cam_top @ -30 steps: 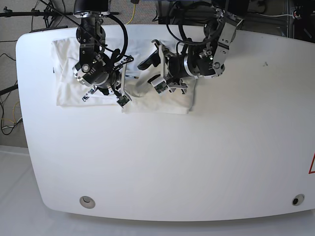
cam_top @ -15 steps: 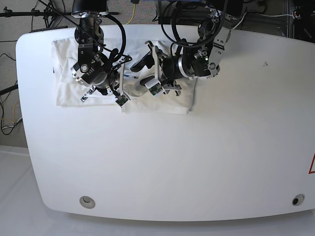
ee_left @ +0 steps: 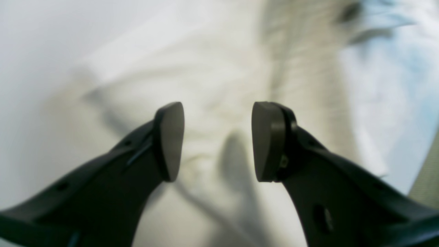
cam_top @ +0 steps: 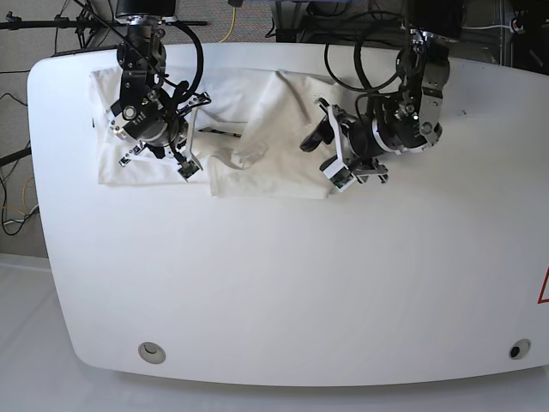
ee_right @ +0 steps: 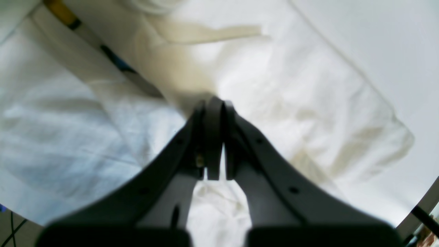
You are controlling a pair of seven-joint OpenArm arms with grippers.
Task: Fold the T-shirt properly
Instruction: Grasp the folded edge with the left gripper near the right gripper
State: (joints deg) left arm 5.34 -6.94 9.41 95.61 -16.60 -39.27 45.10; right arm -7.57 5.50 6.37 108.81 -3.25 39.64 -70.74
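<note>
The white T-shirt (cam_top: 274,112) lies crumpled at the table's back left, partly folded over itself. My left gripper (cam_top: 316,142) hovers at the shirt's right edge. In the left wrist view it (ee_left: 217,140) is open and empty well above blurred white cloth (ee_left: 212,68). My right gripper (cam_top: 187,163) is over the shirt's left half. In the right wrist view it (ee_right: 212,106) is shut, with the shirt cloth (ee_right: 291,85) lying well below its tips. A bit of yellow and blue print (ee_right: 65,15) shows at the top left.
The white table (cam_top: 283,283) stretches bare towards the front and right. Round fittings sit near the front edge at the left (cam_top: 152,351) and right (cam_top: 517,349). Cables and stands crowd the space behind the table's back edge (cam_top: 257,17).
My left gripper has pulled back to the right, off the shirt's middle, and a raised fold now lies flatter. My right gripper has shifted left and slightly back.
</note>
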